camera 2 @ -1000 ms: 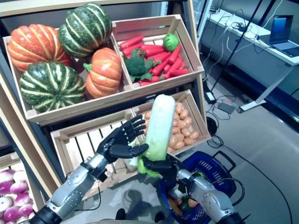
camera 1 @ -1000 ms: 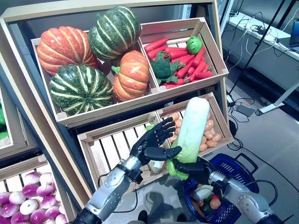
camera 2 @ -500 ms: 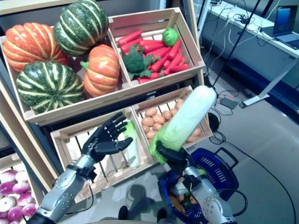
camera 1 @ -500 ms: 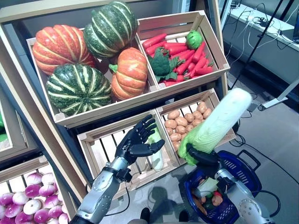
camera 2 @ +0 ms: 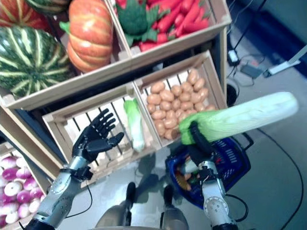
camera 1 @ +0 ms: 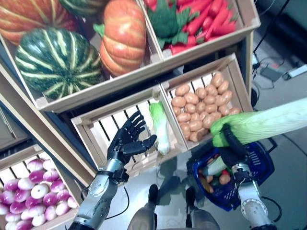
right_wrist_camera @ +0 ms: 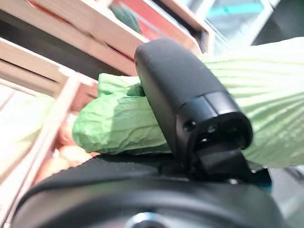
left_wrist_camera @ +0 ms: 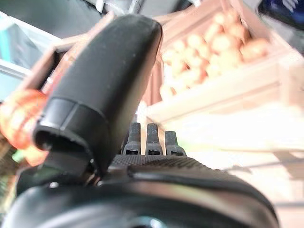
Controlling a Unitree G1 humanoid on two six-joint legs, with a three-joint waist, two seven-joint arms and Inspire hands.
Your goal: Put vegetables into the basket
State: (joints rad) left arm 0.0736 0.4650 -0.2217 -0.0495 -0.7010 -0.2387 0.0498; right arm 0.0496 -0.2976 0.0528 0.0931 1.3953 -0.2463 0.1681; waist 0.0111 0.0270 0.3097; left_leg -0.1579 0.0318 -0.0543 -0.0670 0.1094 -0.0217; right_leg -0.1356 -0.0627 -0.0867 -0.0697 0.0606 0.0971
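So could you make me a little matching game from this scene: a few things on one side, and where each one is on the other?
Things:
1. long cabbage
2. small cabbage
3. potatoes
4. basket

Places:
A. on the floor, below the right hand
B. lying in the lower left crate, near the open left hand
C. held in the right hand
D. piled in the lower right crate

Pairs: 1-C, 2-B, 3-D, 4-A
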